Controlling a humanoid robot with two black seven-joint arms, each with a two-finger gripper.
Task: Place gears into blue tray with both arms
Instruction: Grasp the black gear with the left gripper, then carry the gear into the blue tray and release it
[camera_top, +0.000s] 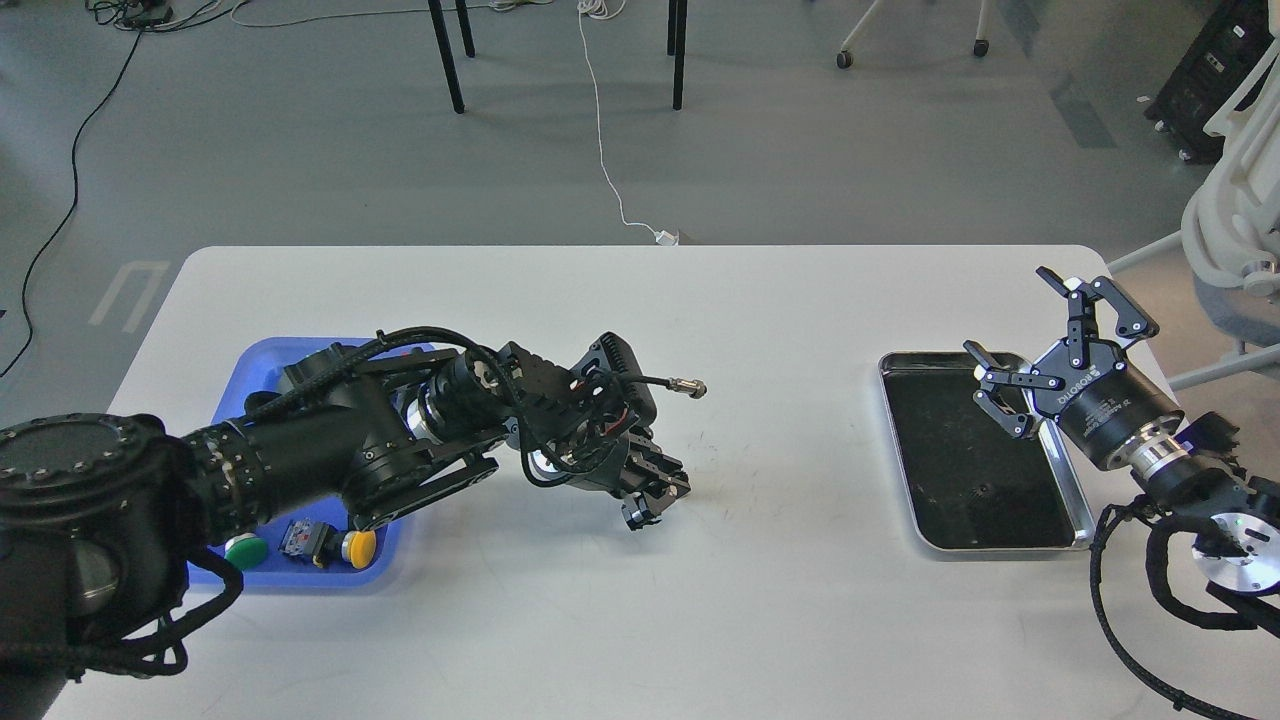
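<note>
My left arm crosses the blue tray (236, 372) at the table's left, hiding much of it. My left gripper (655, 492) is down at the tabletop to the right of that tray. Its fingers are closed together where a small black object lay between them. The object itself is hidden by the fingers. My right gripper (1006, 308) hovers over the far right corner of the silver tray with its two fingers spread wide and nothing between them. A tiny dark speck (985, 489) lies on that tray's black floor, too small to identify.
The silver-rimmed tray (1062, 466) with a black inside sits at the table's right. In the blue tray's near end lie a green button (245, 551), a yellow button (358, 547) and a grey-black switch (299, 540). A cable plug (686, 387) juts from my left wrist.
</note>
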